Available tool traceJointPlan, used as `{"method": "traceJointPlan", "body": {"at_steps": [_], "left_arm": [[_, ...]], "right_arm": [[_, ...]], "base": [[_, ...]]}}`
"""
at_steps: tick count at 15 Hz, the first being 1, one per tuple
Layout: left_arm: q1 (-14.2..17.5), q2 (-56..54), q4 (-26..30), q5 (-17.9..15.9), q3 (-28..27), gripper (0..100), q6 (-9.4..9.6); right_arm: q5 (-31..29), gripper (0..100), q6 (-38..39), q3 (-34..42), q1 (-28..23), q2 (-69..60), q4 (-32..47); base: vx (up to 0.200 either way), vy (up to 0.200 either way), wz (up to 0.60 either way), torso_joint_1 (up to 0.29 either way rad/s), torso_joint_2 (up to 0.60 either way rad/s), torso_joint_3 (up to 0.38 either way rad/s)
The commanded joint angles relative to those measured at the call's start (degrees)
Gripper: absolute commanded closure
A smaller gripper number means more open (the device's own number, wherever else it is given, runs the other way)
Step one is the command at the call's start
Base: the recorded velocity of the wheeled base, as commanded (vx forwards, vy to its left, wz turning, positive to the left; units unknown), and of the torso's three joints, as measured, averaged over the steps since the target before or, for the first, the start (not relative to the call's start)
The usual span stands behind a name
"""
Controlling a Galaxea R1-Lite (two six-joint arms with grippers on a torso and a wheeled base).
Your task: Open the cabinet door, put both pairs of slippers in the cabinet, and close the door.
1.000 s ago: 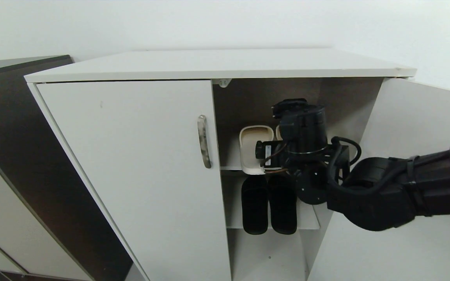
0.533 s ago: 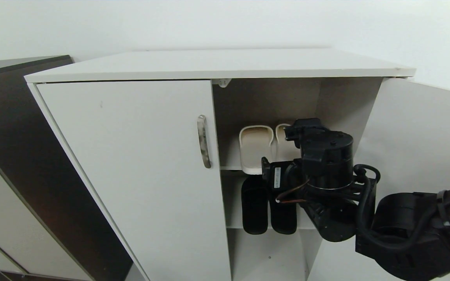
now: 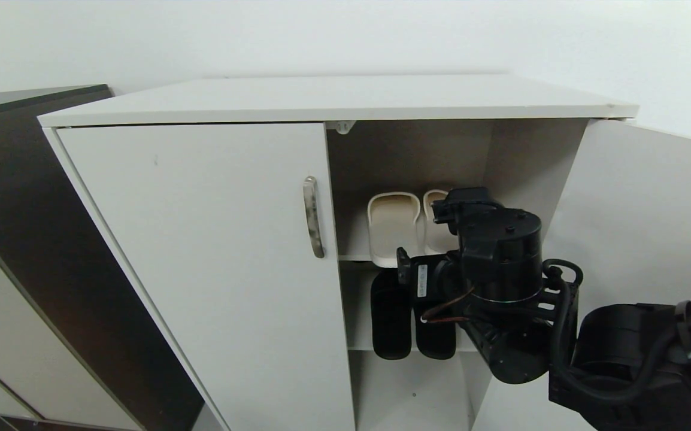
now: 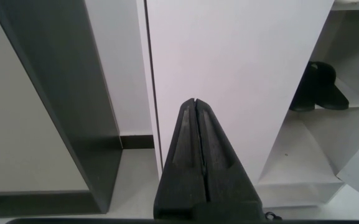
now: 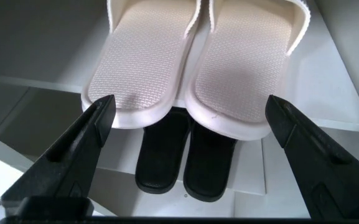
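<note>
The white cabinet (image 3: pixel 333 96) has its left door (image 3: pixel 202 251) closed and its right door (image 3: pixel 639 209) swung wide open. A white pair of slippers (image 3: pixel 393 224) lies on the upper shelf, heels outward. A black pair (image 3: pixel 391 317) lies on the shelf below. My right arm's wrist (image 3: pixel 501 251) hangs in front of the opening, just outside it. My right gripper (image 5: pixel 191 106) is open and empty, facing the white slippers (image 5: pixel 191 74) and the black pair (image 5: pixel 185 162). Low down, my left gripper (image 4: pixel 195 102) is shut and faces the closed door, with the black slippers (image 4: pixel 319 87) off to its side.
A metal handle (image 3: pixel 314 216) runs down the closed door's inner edge. A dark panel (image 3: pixel 22 209) of neighbouring furniture stands at the cabinet's left. The bottom compartment (image 3: pixel 411 389) lies beneath the black slippers. A white wall runs behind.
My right arm has drawn back and down from the upper shelf, uncovering the second white slipper, then eased slightly left. Slippers and doors have not moved.
</note>
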Motion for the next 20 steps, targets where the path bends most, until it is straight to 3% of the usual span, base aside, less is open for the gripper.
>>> {"method": "traceJointPlan", "body": {"at_steps": [1, 20], "left_arm": [[0.02, 0.08, -0.01, 0.05, 0.00, 100, -0.05], [-0.07, 0.08, -0.01, 0.05, 0.00, 100, -0.14]], "right_arm": [[0.00, 0, 0.01, 0.03, 0.05, 0.21, -0.05], [0.09, 0, 0.10, 0.65, -0.39, 0.29, -0.14]], "base": [[0.000, 0.000, 0.00, 0.000, 0.00, 0.000], [-0.189, 0.000, 0.00, 0.001, 0.00, 0.002]]}}
